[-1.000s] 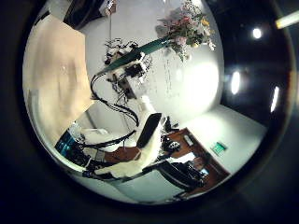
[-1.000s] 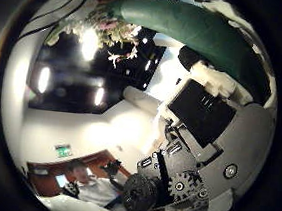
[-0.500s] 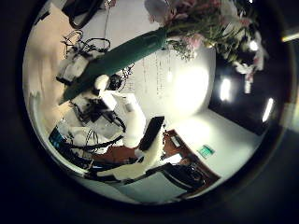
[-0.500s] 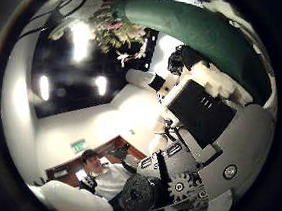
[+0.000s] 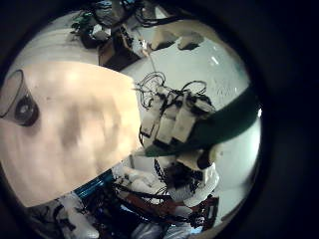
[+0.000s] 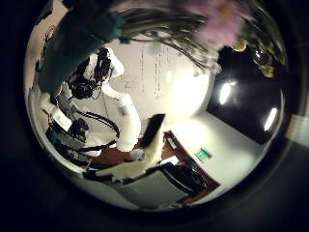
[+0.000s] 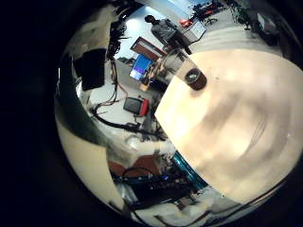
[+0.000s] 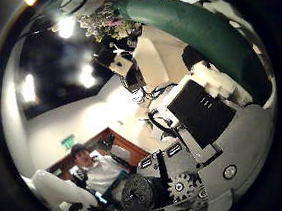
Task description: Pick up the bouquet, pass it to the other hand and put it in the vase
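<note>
My right hand (image 8: 206, 112) is shut on the bouquet's wrapped stems (image 8: 193, 30), which run close across its palm in the right thumb side palm view, with the flowers (image 8: 111, 22) beyond. My left hand (image 8: 135, 67) shows there near the flowers. In the left thumb side palm view the flowers (image 6: 208, 24) and wrap (image 6: 82, 34) fill much of the picture, close to the left palm, and a left finger (image 6: 147, 145) stands straight. The left little finger side palm view shows the right hand (image 5: 177, 119) curled round the wrap (image 5: 217, 124). The vase (image 5: 20, 100) stands on the table (image 5: 75, 119), also in the right little finger side palm view (image 7: 194, 78).
The table (image 7: 237, 113) lies below both hands, with the vase near one edge. The right arm (image 6: 101, 77) reaches in beside the bouquet. Desks and equipment (image 7: 142, 71) stand beyond the table.
The bouquet has come much closer to the left palm and now fills that view's upper part. In the right thumb side view the left hand has drawn nearer to the flowers.
</note>
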`<state>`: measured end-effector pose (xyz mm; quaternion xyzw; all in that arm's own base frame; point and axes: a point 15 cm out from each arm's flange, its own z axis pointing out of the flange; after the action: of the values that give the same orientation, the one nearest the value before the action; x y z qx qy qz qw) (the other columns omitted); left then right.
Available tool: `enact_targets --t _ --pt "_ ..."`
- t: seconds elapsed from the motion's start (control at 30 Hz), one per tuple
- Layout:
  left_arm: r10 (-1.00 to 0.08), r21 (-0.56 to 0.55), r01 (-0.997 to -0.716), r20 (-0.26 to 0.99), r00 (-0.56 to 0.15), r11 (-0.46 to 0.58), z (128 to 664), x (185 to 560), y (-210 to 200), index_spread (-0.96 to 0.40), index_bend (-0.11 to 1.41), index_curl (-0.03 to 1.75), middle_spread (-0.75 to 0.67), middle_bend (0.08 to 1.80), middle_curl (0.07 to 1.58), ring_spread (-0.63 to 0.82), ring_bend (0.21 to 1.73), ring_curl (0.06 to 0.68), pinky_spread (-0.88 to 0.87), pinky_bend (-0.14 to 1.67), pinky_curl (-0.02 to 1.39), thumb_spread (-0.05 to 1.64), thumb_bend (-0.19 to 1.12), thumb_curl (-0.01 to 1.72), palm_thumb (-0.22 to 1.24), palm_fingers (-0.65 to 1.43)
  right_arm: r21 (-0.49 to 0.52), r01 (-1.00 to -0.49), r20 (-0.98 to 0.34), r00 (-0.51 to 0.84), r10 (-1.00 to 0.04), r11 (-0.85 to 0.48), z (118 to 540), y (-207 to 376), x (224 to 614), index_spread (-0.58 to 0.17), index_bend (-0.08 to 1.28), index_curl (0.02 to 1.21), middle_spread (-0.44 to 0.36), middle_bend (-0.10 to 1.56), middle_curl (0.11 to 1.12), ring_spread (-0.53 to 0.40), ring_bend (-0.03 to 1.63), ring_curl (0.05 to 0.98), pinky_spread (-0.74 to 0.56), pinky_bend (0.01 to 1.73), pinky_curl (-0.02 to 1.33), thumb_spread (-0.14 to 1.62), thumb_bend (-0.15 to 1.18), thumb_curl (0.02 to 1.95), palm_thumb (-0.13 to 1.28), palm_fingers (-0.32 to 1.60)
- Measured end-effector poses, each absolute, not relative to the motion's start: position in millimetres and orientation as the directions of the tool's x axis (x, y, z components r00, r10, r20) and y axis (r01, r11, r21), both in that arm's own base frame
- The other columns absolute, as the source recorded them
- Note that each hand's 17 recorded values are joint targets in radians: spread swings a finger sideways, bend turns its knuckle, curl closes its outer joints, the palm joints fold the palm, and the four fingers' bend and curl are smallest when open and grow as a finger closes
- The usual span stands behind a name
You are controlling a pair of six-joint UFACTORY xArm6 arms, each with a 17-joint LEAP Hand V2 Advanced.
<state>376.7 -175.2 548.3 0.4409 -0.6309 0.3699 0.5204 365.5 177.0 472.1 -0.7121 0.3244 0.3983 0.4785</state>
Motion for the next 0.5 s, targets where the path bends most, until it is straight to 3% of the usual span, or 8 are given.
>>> enact_targets --t 0.13,0.27,0.37,0.4,0.5 --pt "-0.163 0.006 -0.935 0.985 -0.055 0.355 548 377 -187 0.06 0.18 0.35 0.06 0.53 0.48 0.29 0.6 0.175 0.33 0.56 0.04 1.02 -0.01 0.34 0.35 0.51 -0.427 -0.84 -0.874 0.478 -0.084 -0.333 474 179 365 -0.212 1.21 0.82 -0.123 1.39 0.74 -0.177 1.51 0.641 -0.21 1.21 0.93 0.79 0.04 1.36 1.19 1.15" --pt "-0.142 -0.002 -0.94 0.988 -0.054 0.341 551 381 -183 -0.05 0.18 0.37 -0.09 0.67 0.55 0.01 0.73 0.201 0.03 0.78 0.06 1.03 0.0 0.36 0.43 0.9 -0.43 -0.84 -0.869 0.485 -0.1 -0.331 474 181 367 -0.212 1.21 0.82 -0.123 1.39 0.74 -0.177 1.51 0.641 -0.21 1.2 0.94 0.79 0.03 1.37 1.19 1.15" --pt "-0.125 -0.015 -0.943 0.99 -0.06 0.334 557 382 -186 -0.17 0.21 0.41 -0.22 0.75 0.63 -0.25 0.96 0.297 -0.21 1.0 0.14 1.06 0.02 0.38 0.56 1.1 -0.43 -0.841 -0.869 0.485 -0.103 -0.329 473 180 368 -0.211 1.21 0.82 -0.123 1.39 0.74 -0.177 1.51 0.641 -0.21 1.2 0.95 0.79 0.02 1.38 1.19 1.15" --pt "-0.117 -0.019 -0.943 0.991 -0.061 0.331 558 383 -186 -0.21 0.27 0.45 -0.25 0.78 0.67 -0.3 1.06 0.341 -0.26 1.09 0.18 1.07 0.07 0.41 0.66 1.24 -0.43 -0.842 -0.868 0.485 -0.108 -0.327 473 181 368 -0.211 1.21 0.82 -0.123 1.39 0.74 -0.178 1.51 0.641 -0.21 1.2 0.95 0.79 0.02 1.38 1.19 1.15" --pt "-0.07 -0.064 -0.956 0.994 -0.088 0.288 566 388 -173 -0.33 0.46 0.55 -0.33 0.87 0.75 -0.37 1.2 0.414 -0.36 1.25 0.25 1.07 0.1 0.46 0.78 1.28 -0.438 -0.847 -0.859 0.493 -0.136 -0.302 473 180 375 -0.212 1.21 0.82 -0.123 1.4 0.74 -0.178 1.5 0.641 -0.21 1.19 0.96 0.8 0.01 1.38 1.18 1.15"
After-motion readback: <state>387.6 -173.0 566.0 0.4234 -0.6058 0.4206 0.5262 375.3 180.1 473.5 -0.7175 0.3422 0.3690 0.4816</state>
